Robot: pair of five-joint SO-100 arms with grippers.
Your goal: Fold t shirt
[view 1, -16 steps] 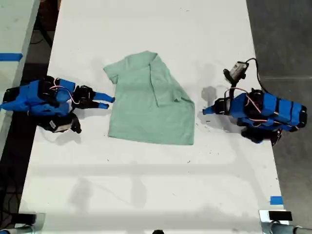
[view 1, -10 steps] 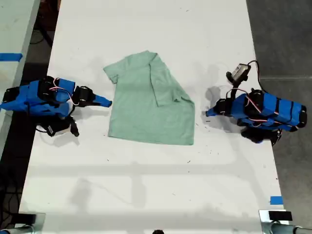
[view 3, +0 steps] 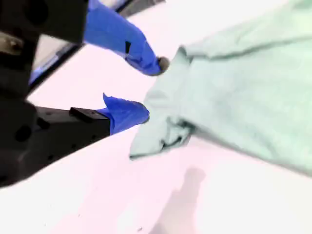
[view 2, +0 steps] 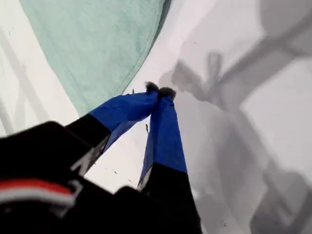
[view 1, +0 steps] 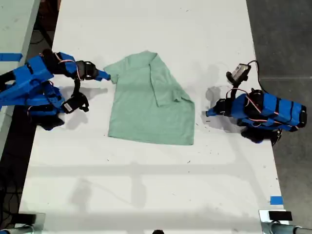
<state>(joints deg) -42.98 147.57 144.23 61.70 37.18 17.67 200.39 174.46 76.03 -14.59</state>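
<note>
The t shirt (view 1: 150, 100) lies flat on the white table (view 1: 146, 185), one sleeve folded over it. My second gripper (view 1: 105, 76) touches its sleeve; my first gripper (view 1: 208, 112) is near its opposite edge.

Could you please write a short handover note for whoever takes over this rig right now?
My first claw is shut and empty, resting on the table at the exterior view's right, apart from the t shirt.
My second claw is open at the sleeve on the exterior view's left, nothing gripped yet.
The t shirt lies flat mid-table. The sleeve on the exterior view's right is already folded in over the body.
Left: grip the other sleeve, fold it inward, then fold the body.
</note>
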